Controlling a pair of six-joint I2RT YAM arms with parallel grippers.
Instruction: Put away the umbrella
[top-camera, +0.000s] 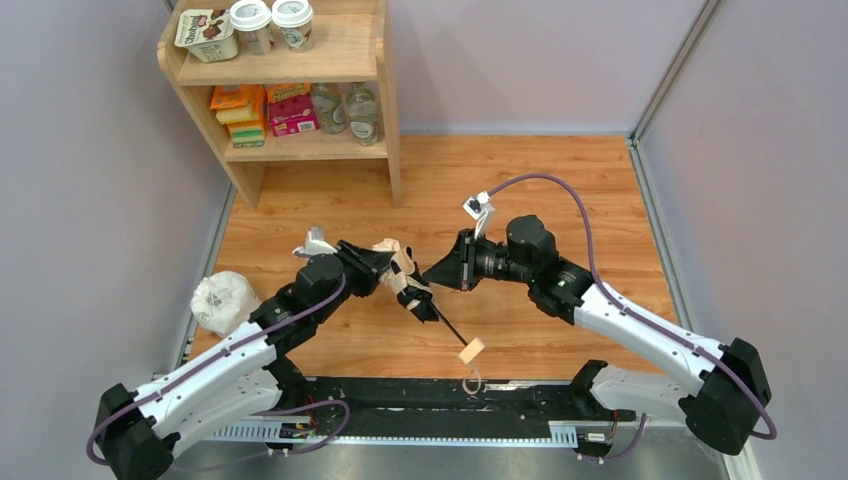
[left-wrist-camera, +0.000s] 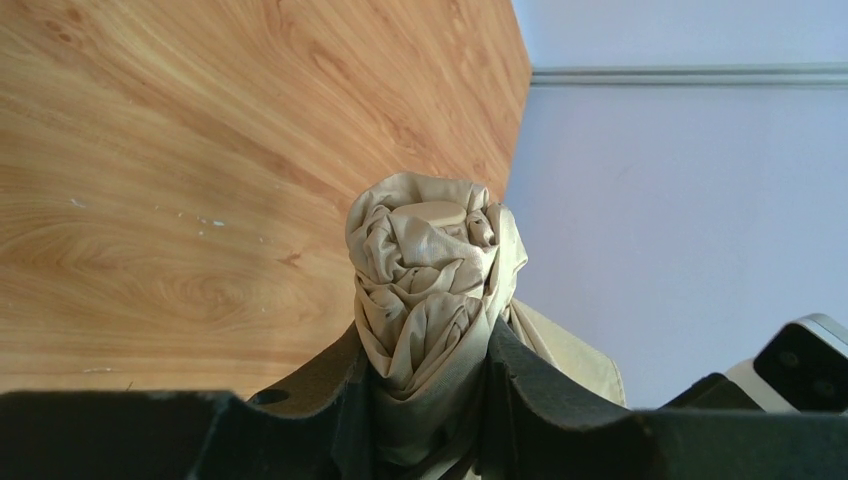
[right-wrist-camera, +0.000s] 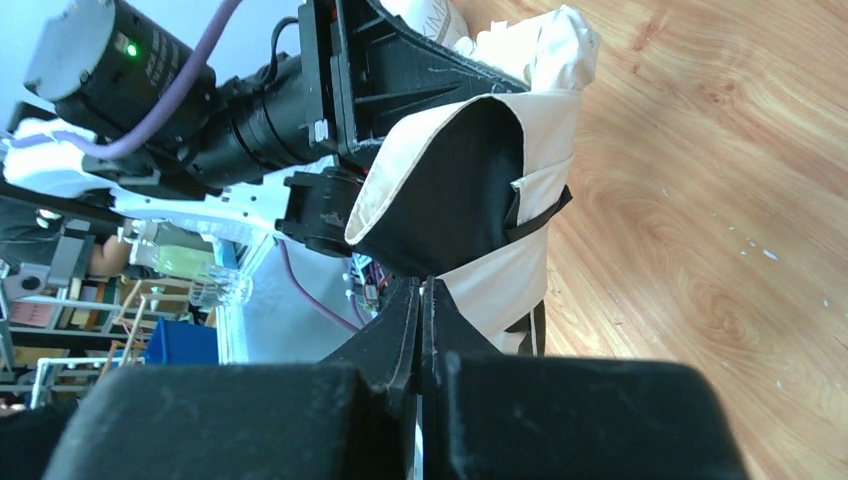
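1. The wooden table (top-camera: 560, 200) carries the work. A shelf (top-camera: 390, 120) stands at its far left and a white bag (top-camera: 225, 300) lies at its left edge, both well apart from the action.
2. The umbrella (top-camera: 405, 278) is at the table's middle, between our two arms. Its canopy is bunched, and its black shaft slants near and right to the wooden handle (top-camera: 471, 350).
3. Our left claw (top-camera: 388, 268) is clamped on the bunched canopy. Our right claw (top-camera: 430, 272) has its fingers together, tips against the fabric; we cannot tell whether any cloth is pinched.
4. We judge the step to be binding the canopy. Next, the right claw must part, catch the loose flap and wind it round.
5. The right wrist view best shows the dark-lined flap (right-wrist-camera: 450, 190) standing loose. Only the top view shows the handle.
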